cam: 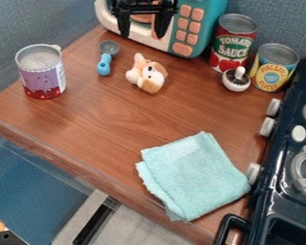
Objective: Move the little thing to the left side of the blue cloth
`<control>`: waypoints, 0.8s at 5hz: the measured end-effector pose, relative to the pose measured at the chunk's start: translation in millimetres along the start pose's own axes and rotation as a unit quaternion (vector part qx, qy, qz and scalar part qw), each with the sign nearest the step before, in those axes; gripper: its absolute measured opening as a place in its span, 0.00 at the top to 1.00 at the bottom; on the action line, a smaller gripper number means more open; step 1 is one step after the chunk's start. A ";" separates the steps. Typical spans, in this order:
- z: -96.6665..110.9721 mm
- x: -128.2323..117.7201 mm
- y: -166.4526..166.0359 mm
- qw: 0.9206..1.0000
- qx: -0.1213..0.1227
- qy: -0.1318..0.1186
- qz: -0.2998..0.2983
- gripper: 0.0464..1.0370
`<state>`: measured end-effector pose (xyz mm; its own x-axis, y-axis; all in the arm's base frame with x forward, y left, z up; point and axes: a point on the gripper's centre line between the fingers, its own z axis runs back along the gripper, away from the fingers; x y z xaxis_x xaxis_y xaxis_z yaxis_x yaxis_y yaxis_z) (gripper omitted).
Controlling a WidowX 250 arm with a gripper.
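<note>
I have my gripper (pixel 142 34) at the upper edge of the camera view, in front of the toy microwave (pixel 210 21), and its fingers (pixel 124 24) are spread wide, pointing down. The little plush dog (pixel 147 75) that I'm to move is on the tabletop (pixel 111 124), below the microwave in my view, well apart from the blue cloth (pixel 192 174). That cloth lies folded, a bit unevenly, with its lowest corner at the tabletop's lower edge and its right corner near the toy stove (pixel 277 206), which stands along the tabletop's right edge. Just to the left of the dog I see a measuring spoon (pixel 104 66) with a blue handle and a grey bowl, the bowl toward the microwave. Farther left, near the tabletop's left corner, a purple-and-red can (pixel 42 74) stands upright. Toward the tabletop's upper right corner there are two more upright cans, a red one (pixel 231 47) and a yellow one (pixel 272 69), with a small black-and-white toy (pixel 236 81) just in front of them.
</note>
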<state>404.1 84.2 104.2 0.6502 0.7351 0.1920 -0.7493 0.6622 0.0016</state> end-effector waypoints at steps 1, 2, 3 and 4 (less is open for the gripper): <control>-15.5 -4.5 1.2 1.000 0.013 0.016 -0.003 0.04; -17.5 -7.3 -1.1 1.000 0.011 0.021 -0.015 0.04; -16.7 -11.7 -6.4 0.999 0.008 0.023 -0.031 0.04; -12.7 -17.5 -15.9 0.998 0.003 0.025 -0.056 0.04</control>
<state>406.2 62.7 88.4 0.7348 0.6635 0.1407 -0.6726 0.7396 0.0253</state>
